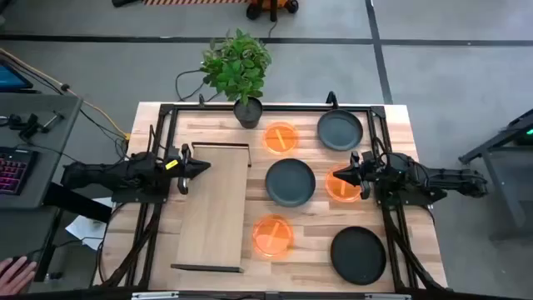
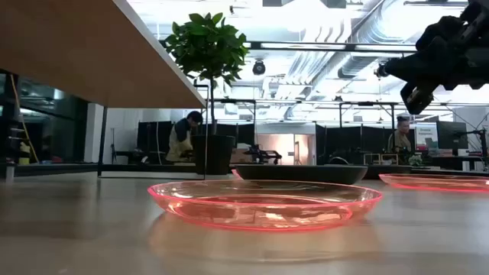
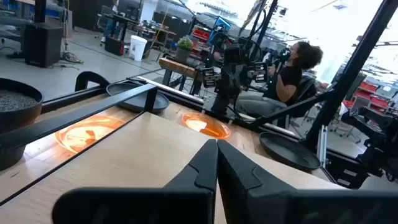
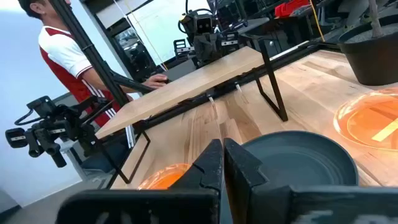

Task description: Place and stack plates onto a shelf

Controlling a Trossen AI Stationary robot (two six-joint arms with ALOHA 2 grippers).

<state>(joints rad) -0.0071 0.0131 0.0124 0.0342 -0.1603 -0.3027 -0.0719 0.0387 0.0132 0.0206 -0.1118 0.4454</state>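
The shelf (image 1: 212,208) is a pale board on black rails, standing on the table's left half. To its right, six plates lie flat and apart on the tabletop. Three are orange (image 1: 281,137) (image 1: 343,185) (image 1: 272,235) and three are dark (image 1: 340,130) (image 1: 291,182) (image 1: 358,254). My left gripper (image 1: 202,165) is shut and sits over the shelf's left long edge; the left wrist view shows the board (image 3: 143,149) beneath it. My right gripper (image 1: 337,177) is shut above the middle orange plate, and the low view shows it well above the table (image 2: 382,70).
A potted plant (image 1: 241,71) stands at the table's far edge, behind the shelf. Black frame bars (image 1: 391,225) run along the table's sides. A person's hand (image 1: 12,271) and a keyboard (image 1: 10,171) are off the table to the left. People sit in the room beyond (image 3: 292,68).
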